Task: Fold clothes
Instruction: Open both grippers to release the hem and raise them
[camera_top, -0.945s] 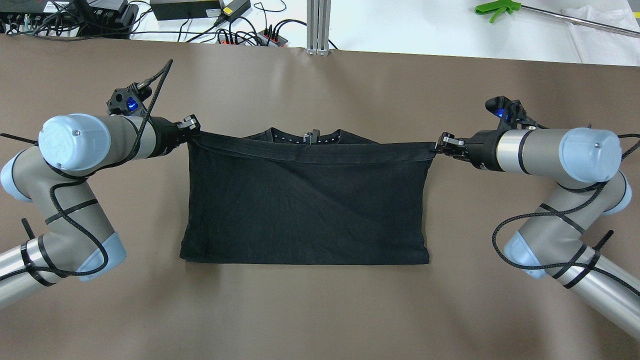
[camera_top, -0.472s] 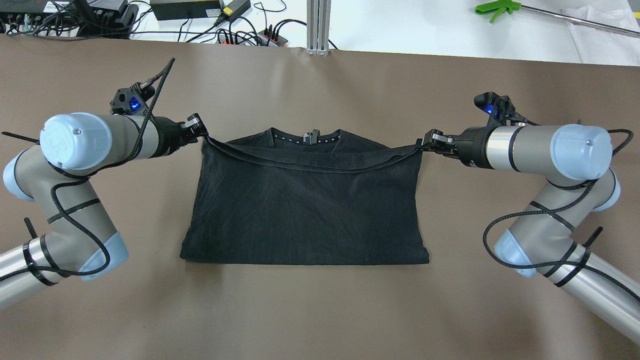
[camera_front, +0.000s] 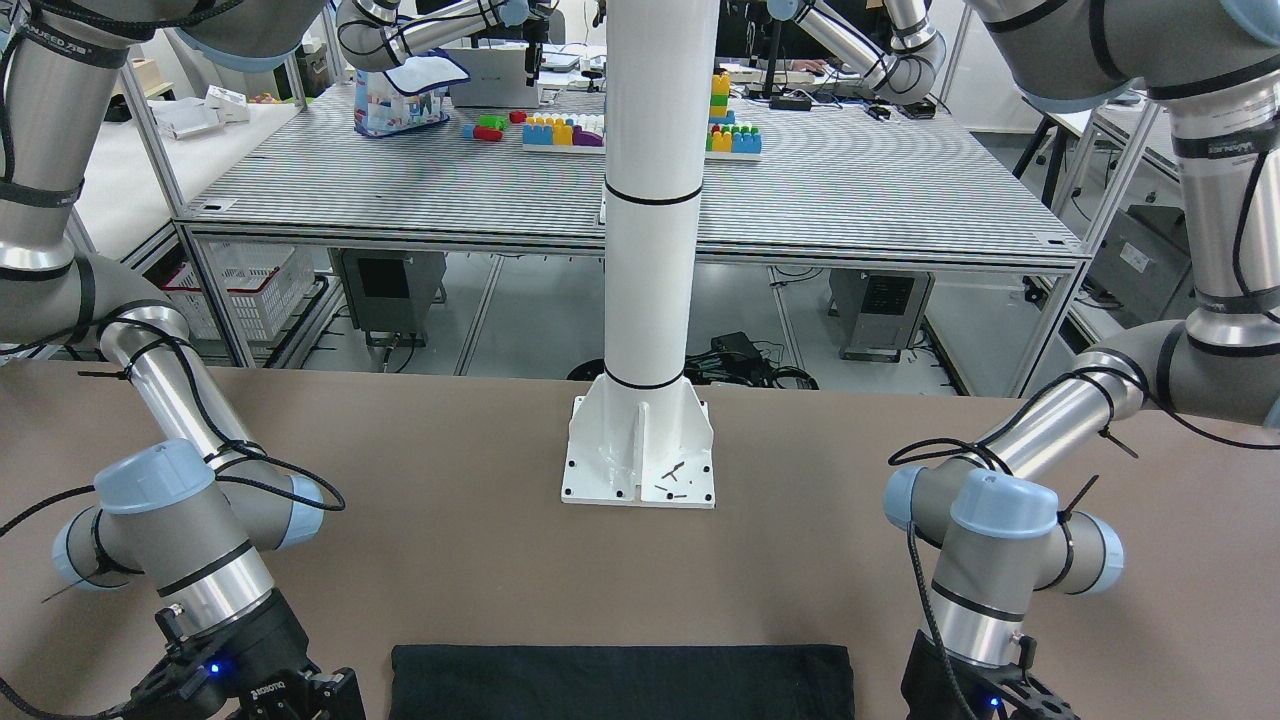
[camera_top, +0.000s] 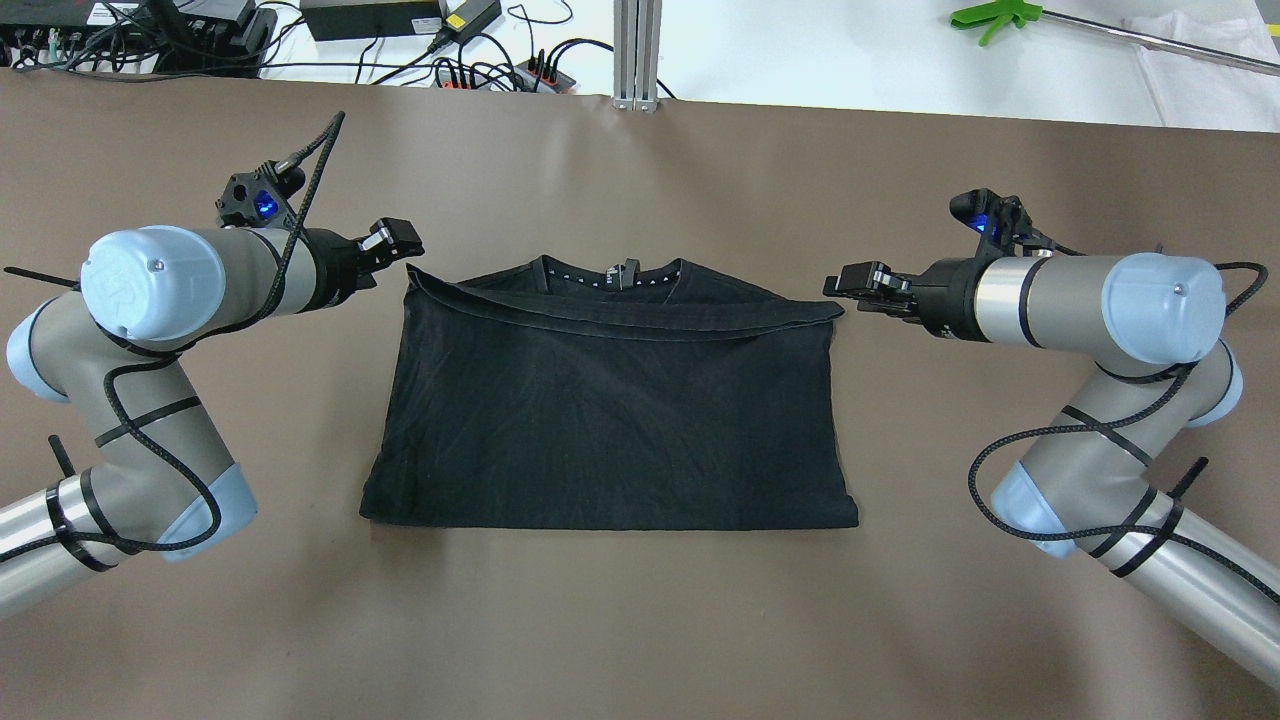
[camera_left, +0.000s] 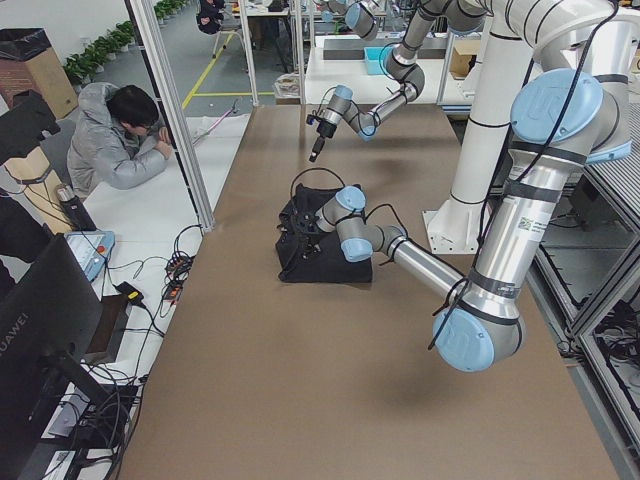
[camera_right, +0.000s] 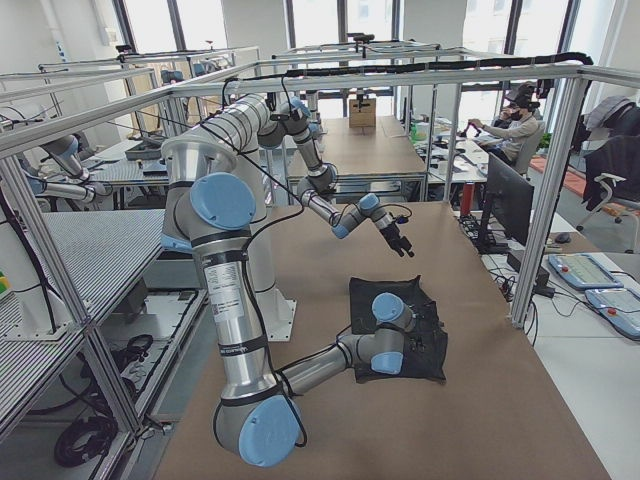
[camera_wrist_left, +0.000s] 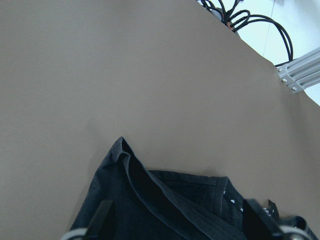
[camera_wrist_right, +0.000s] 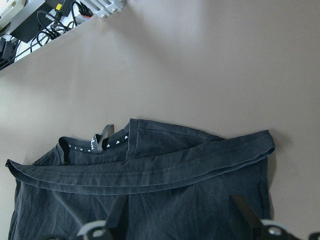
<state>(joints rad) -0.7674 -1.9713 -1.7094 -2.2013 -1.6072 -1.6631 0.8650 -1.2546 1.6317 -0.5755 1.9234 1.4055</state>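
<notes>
The black clothes (camera_top: 610, 410) lie folded on the brown table (camera_top: 640, 620), a rough rectangle with the collar (camera_top: 612, 272) showing at the far edge. A hemmed top layer (camera_top: 620, 318) rests slack across the far part. My left gripper (camera_top: 395, 240) hovers open just off the garment's far left corner, holding nothing. My right gripper (camera_top: 855, 283) stands open beside the far right corner, also without anything in it. In the left wrist view the fingers (camera_wrist_left: 102, 220) are spread above the corner of the cloth (camera_wrist_left: 125, 165). The right wrist view shows the hem (camera_wrist_right: 150, 172) lying free.
Cables and power strips (camera_top: 480, 60) and an aluminium post (camera_top: 637, 50) line the far edge. A green tool (camera_top: 990, 18) lies on the white surface beyond. The white robot pedestal (camera_front: 640, 450) stands at the near side. A person (camera_left: 120, 140) sits off the table's end.
Both grippers carried the far hem inward, then opened and let it go. The hem has dropped onto the garment and the grippers now sit just clear of its corners.
</notes>
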